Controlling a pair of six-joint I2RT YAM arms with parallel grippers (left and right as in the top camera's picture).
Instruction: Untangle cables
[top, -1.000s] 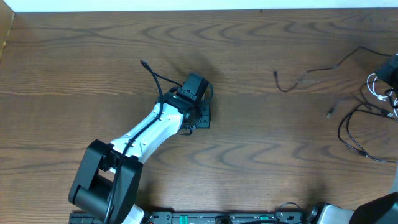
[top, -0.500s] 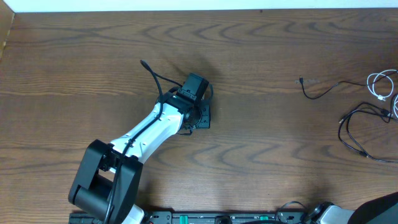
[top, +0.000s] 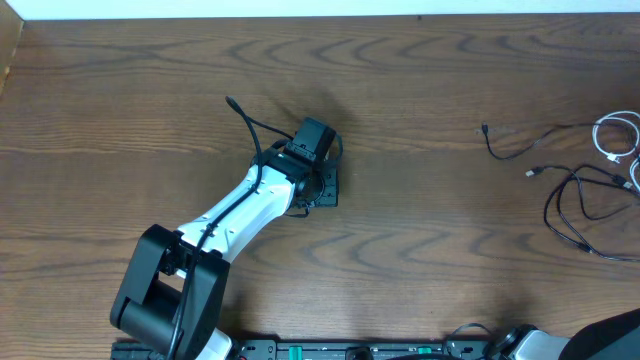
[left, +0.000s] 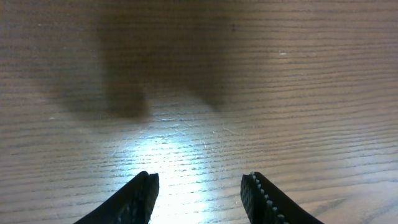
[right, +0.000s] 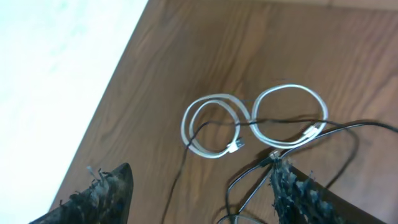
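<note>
white cable (right: 289, 87) loops, black cable (right: 280, 121) across them

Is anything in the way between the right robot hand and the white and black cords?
No, nothing visible. The open right gripper faces the white cable and the black cable, with only bare table in between. The black one crosses the white loops.
</note>
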